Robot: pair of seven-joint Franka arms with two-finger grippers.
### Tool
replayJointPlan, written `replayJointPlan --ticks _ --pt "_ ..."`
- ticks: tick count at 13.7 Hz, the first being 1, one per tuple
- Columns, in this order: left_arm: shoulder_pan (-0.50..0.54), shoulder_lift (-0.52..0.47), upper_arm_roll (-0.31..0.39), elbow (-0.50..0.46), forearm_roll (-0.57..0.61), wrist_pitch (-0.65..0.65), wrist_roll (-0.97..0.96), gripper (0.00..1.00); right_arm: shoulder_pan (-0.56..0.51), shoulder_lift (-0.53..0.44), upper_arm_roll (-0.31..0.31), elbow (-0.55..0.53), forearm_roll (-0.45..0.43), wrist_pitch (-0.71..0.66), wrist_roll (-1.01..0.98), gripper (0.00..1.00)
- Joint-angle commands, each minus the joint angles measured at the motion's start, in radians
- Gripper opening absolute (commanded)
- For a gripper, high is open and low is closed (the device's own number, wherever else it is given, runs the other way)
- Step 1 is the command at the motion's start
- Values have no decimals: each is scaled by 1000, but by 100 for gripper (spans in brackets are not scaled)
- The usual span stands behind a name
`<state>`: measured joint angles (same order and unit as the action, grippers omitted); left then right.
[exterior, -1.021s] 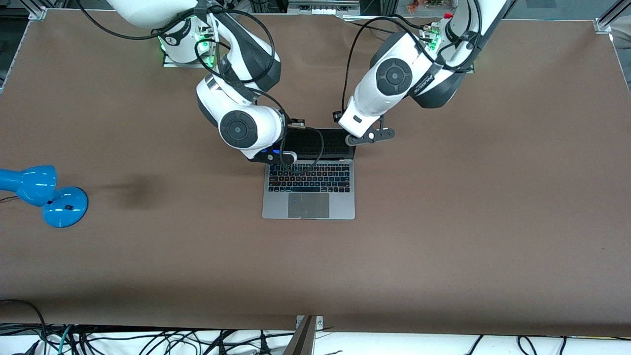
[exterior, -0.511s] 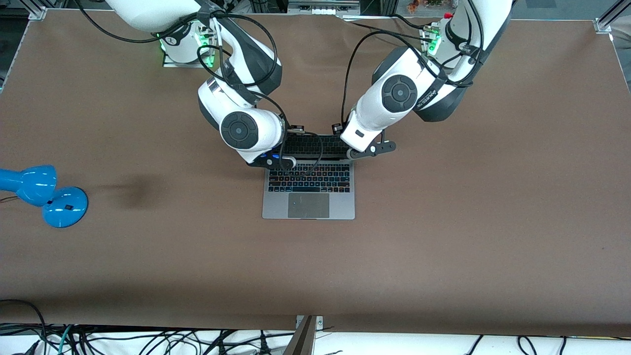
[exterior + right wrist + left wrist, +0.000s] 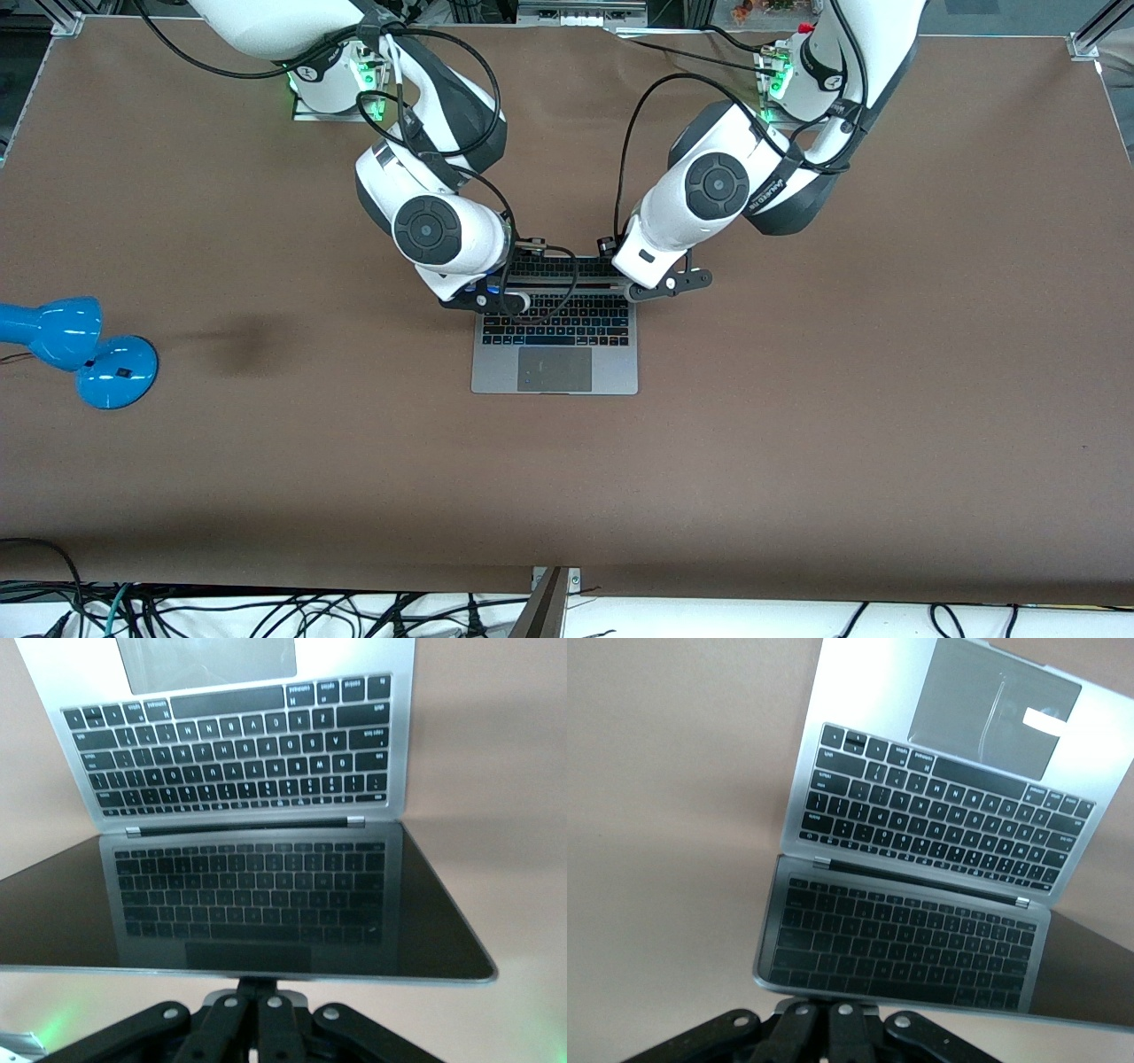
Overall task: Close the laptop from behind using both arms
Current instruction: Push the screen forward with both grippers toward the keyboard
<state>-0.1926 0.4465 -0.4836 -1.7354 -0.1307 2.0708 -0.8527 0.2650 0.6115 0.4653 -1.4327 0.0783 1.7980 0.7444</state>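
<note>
Front view, starting at the right arm's end of the brown table: a blue desk lamp lies near the table's edge, well apart from everything else.

Next comes the right arm, white with black joint bands and looping black cables, reaching down from its base to the laptop's lid. In the right wrist view the right gripper has its two black fingers pressed together with nothing between them. Their tips meet the top edge of the lid near its middle.

The silver-grey laptop sits at the middle of the table between the two arms, nearer to the front camera than both bases. Its trackpad lies nearest that camera. The lid is partly lowered, near upright but still leaning back from the black keyboard, and the dark screen mirrors the keys.

Then the left arm slopes down from its base to the lid's corner at its own end. In the left wrist view the left gripper also has its fingers clenched together, empty, tips against the lid's top edge.
</note>
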Motion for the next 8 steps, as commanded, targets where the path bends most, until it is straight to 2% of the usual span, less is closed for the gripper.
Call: replayJointPlan --ticks 1,8 --pt "-4 44 3 56 57 -9 -3 0 0 4 -4 -5 -15 23 0 0" --pt "-5 127 5 131 112 -11 -49 0 2 19 -33 -5 -18 82 -19 0"
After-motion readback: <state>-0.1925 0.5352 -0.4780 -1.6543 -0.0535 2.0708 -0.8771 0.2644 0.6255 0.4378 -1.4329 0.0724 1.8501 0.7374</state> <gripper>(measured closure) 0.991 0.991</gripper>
